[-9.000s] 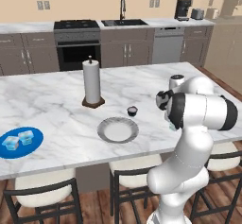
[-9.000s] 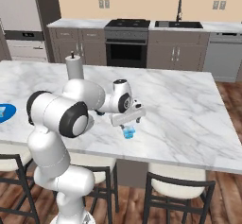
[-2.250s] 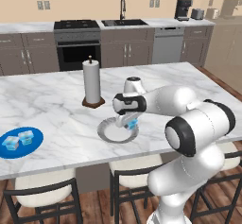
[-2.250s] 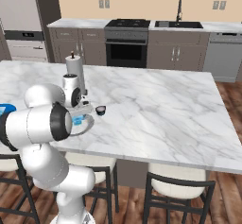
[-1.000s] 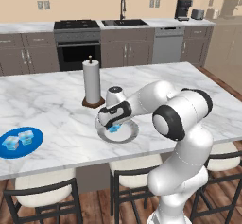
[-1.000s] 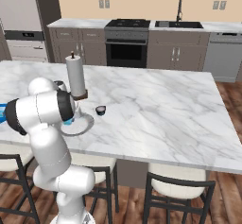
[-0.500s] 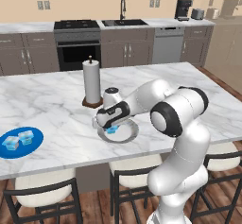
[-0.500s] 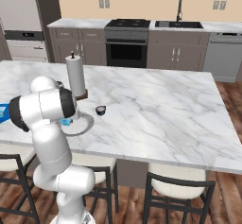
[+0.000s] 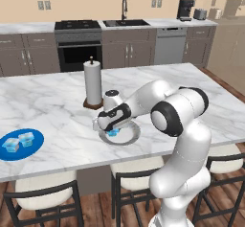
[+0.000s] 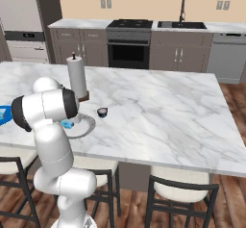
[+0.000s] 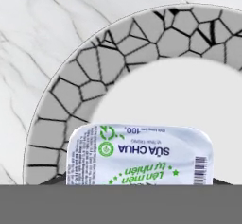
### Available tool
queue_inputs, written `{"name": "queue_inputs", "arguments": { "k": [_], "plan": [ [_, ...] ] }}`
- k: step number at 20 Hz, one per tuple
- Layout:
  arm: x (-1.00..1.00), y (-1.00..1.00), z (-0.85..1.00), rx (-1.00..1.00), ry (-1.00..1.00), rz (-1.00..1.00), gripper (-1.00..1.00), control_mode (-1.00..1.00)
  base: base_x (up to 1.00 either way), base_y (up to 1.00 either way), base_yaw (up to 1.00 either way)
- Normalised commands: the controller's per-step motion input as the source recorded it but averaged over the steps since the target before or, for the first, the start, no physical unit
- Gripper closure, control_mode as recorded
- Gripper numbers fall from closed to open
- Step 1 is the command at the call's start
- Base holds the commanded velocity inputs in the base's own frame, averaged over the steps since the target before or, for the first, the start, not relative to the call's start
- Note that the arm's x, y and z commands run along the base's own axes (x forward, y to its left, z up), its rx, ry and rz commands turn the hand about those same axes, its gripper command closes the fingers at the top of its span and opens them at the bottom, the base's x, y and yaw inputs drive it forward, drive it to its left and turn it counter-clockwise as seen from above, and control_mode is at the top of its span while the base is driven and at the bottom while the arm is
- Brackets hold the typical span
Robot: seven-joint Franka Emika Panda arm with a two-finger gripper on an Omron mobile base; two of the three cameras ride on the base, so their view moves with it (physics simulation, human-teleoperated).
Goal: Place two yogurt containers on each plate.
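From my left base camera the gripper [image 9: 112, 128] covers most of the pale blue yogurt cup [image 9: 114, 133], and I cannot tell whether its fingers touch it. In the hand camera the cup's [image 11: 139, 153] lower part is cut off at the bottom, and the grey plate's [image 11: 71, 90] rim runs out past the right edge. From the right base camera my own arm hides only the left part of that plate [image 10: 86, 124], and the blue plate [image 10: 3, 115] is cut by the left edge.

Yogurt cup [image 9: 114, 132] apparently over grey plate [image 9: 125, 138]; two cups [image 9: 18, 141] on blue plate [image 9: 21, 152].
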Motion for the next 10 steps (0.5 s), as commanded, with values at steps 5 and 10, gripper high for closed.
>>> {"name": "queue_inputs", "arguments": {
  "k": [5, 10],
  "plan": [
    [0.00, 0.01, -0.01, 0.00, 0.00, -0.04, -1.00, -1.00, 0.00, 0.00, 0.00],
    [0.00, 0.00, -0.03, 0.00, 0.00, -0.03, -1.00, -1.00, 0.00, 0.00, 0.00]
  ]
}}
